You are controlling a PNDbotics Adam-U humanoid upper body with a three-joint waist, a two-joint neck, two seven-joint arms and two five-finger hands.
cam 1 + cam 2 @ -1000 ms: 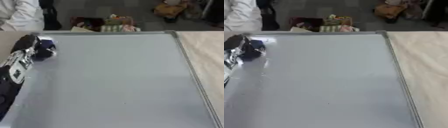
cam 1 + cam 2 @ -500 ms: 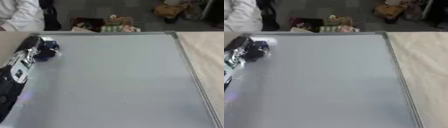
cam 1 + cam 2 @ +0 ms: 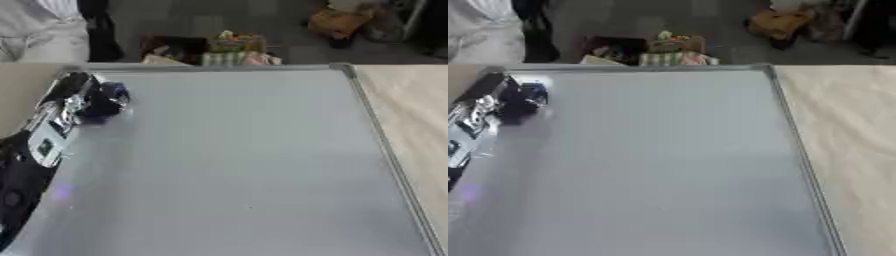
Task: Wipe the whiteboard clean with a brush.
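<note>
Whiteboard [image 3: 245, 160] lies flat on the tabletop [image 3: 411, 115], filling most of what we see, so our left arm can sweep it from the side. Brush [image 3: 107, 100], a dark blue block, sits under our left hand [image 3: 74, 102] at the board's far-left corner, pressed face-down on the surface, presumably to scrub there. Fingers look curled over the brush, gripping it. Board ahead and to the right of the hand looks clean apart from a tiny dark speck near us. Right hand isn't visible.
</note>
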